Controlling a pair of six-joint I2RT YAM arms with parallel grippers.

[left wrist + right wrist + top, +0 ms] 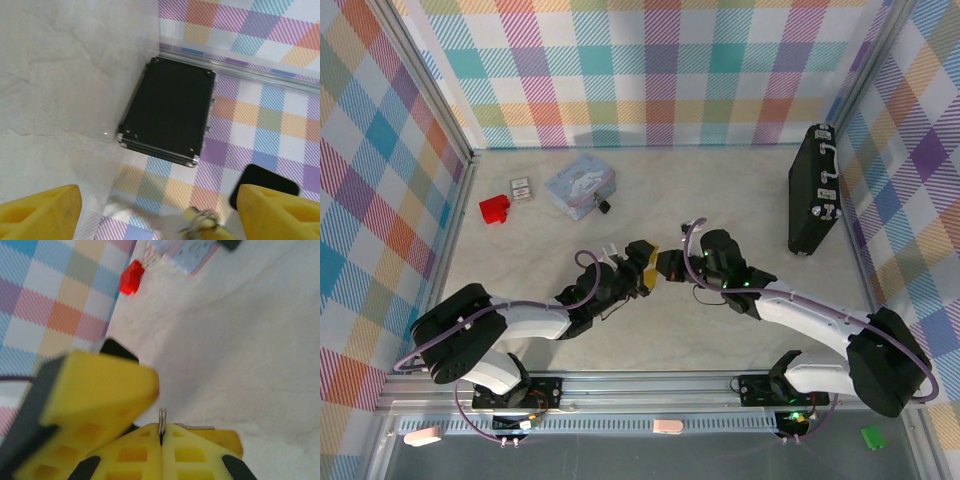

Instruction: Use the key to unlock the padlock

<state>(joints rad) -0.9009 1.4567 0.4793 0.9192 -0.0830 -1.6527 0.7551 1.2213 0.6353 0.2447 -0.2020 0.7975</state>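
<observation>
No text is legible; marks on the small card (521, 187) and black case (810, 195) are too small.

Pale marbled worktop (720, 190). Far left: red block (494, 208), small card (521, 188), pale blue tin (582, 185), padlock (605, 205) touching its near-right corner. Far right: black case (814, 190).

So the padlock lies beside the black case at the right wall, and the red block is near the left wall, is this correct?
Not quite: the padlock lies at the corner of the pale blue tin, far left of the black case, as the top external view shows. The red block is indeed near the left wall.
</observation>
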